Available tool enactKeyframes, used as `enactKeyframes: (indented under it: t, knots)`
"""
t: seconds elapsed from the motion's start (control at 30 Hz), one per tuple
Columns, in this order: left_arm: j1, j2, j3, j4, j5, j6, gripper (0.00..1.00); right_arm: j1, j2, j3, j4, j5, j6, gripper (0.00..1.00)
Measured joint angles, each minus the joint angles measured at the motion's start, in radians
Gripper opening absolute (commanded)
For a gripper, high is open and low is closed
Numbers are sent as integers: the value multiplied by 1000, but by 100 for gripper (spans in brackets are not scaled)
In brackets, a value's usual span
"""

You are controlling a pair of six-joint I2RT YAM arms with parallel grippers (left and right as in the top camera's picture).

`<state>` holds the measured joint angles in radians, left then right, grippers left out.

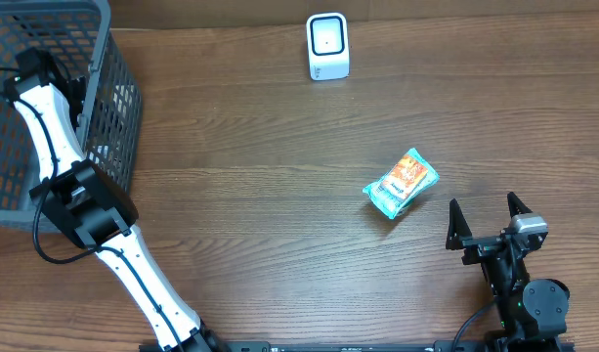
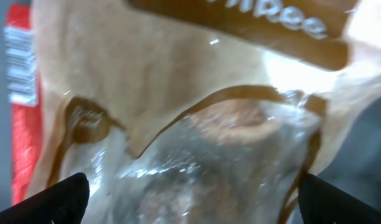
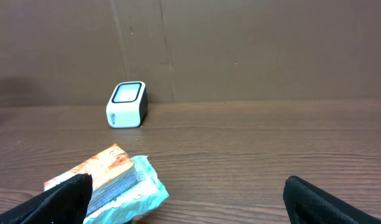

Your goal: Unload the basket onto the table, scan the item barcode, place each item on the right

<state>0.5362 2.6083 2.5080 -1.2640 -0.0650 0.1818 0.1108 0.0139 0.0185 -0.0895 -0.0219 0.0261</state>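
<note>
A teal and orange snack packet [image 1: 402, 183] lies on the wooden table right of centre; in the right wrist view this packet [image 3: 115, 183] sits just ahead of my left finger. The white barcode scanner [image 1: 327, 46] stands at the table's far edge, and the scanner [image 3: 126, 104] faces forward. My right gripper [image 1: 484, 210] rests open near the front right, nothing between its fingers [image 3: 53, 202]. My left arm reaches into the grey basket [image 1: 104, 108]. There my left gripper [image 2: 191, 198] hangs open right over a beige pack with a clear window [image 2: 196, 112], its fingers wide apart.
A red package with a white barcode label [image 2: 19, 81] lies beside the beige pack in the basket. The basket's mesh wall stands at the table's far left. A brown wall [image 3: 252, 43] rises behind the scanner.
</note>
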Motion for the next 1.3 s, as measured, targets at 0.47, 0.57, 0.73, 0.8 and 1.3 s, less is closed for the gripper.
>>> enactKeyframes:
  t: [0.47, 0.57, 0.73, 0.8, 1.3]
  knots:
    - [0, 0, 3, 13, -186, -56, 100, 0, 0, 0, 0, 0, 0, 100]
    - [0, 0, 4, 23, -245, -58, 100, 0, 0, 0, -1, 0, 0, 100]
    - [1, 0, 4, 34, -311, -58, 100, 0, 0, 0, 0, 0, 0, 100]
    - [5, 0, 4, 34, -322, -56, 100, 0, 0, 0, 0, 0, 0, 100]
    - [113, -3, -28, 109, -287, -9, 100, 0, 0, 0, -1, 0, 0, 100]
